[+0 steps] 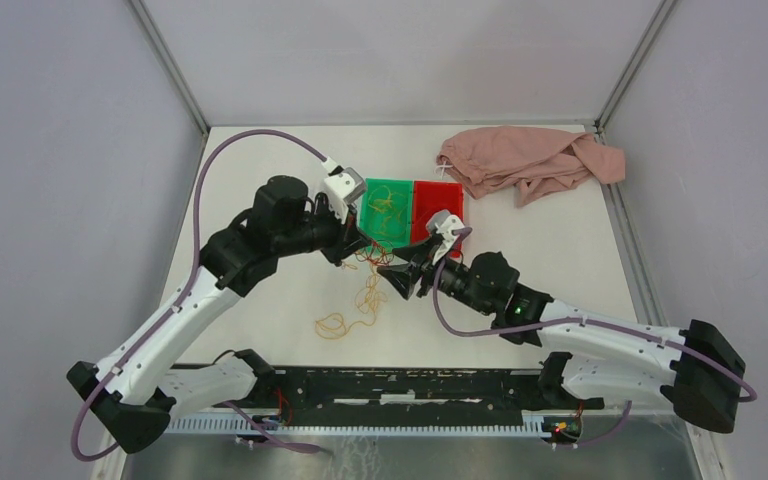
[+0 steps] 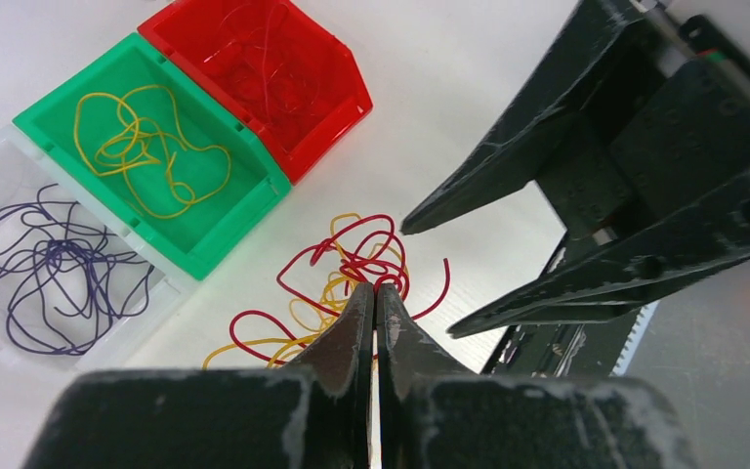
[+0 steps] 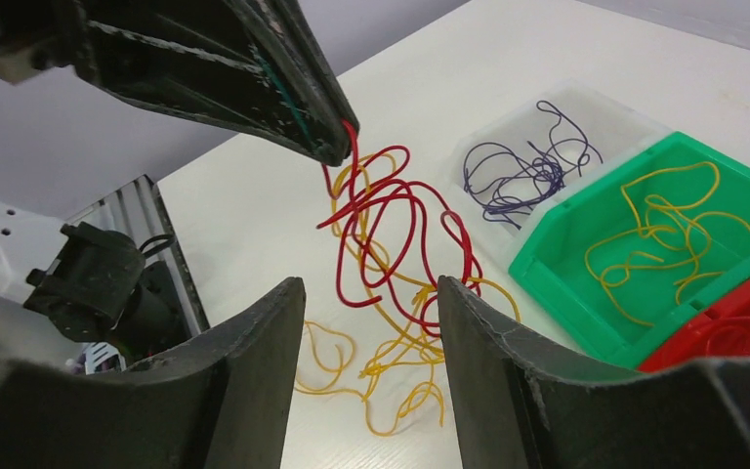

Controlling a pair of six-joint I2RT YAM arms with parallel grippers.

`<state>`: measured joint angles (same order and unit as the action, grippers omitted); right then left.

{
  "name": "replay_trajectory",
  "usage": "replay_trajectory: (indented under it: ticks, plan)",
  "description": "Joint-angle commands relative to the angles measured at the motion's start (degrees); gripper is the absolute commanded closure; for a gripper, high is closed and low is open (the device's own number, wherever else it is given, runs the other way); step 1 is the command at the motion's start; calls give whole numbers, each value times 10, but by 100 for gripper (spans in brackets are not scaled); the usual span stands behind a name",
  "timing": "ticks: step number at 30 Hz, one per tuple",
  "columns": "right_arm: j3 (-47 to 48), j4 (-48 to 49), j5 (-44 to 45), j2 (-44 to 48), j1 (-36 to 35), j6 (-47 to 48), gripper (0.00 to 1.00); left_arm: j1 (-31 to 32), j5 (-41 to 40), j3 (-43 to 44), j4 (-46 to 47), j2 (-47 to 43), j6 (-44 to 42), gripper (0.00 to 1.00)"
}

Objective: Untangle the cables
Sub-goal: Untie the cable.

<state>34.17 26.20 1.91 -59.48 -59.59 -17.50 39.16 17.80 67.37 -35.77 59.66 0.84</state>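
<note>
Left wrist view: your left gripper [image 2: 375, 293] has its jaws closed on the cables [image 2: 347, 264], tangled mid-worktop [image 1: 560, 260]. Right gripper [image 3: 369, 288] jaws stand open beside them. Green bin [image 2: 205, 259] and red bin [image 2: 337, 107] sit near.

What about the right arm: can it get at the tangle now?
Probably yes. The right gripper is open, facing the tangle, nothing between them; the left gripper holds a red strand above it.

- Cables [image 3: 391, 225]: thin strands with a smooth, glossy plastic coating.
- Green bin [image 2: 239, 230] and red bin [image 2: 327, 132]: glossy hard plastic.
- Clear bin [image 2: 0, 166]: translucent plastic.
- Left gripper [image 2: 375, 293] and right gripper [image 3: 366, 288]: matt black plastic, scuffed pale.
- Cloth [image 1: 530, 160] at one o'clock: soft, crumpled.
- Surface [image 1: 580, 250]: smooth, matt white.
</note>
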Motion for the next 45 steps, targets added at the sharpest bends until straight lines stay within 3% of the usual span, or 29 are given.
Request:
replay_trajectory:
  ticks: [1, 8, 15, 20, 39, 45]
  plan:
    - [35, 74, 34, -28, -5, 14, 41, -5, 29, 26, 16, -2, 45, 97]
    - [44, 113, 40, -52, -5, -15, 41, -10, 25, 18, 18, -10, 43, 97]
    - [59, 85, 30, -51, -4, -20, 42, -11, 7, 16, 18, -10, 24, 97]
    - [67, 83, 78, -62, -4, -36, 46, -10, 29, 18, 20, -9, 30, 97]
    - [98, 78, 104, -114, -5, -11, 50, -10, 47, 82, 11, 6, 22, 97]
    - [92, 89, 172, -104, -17, 9, 48, -10, 48, 83, 14, 6, 25, 97]
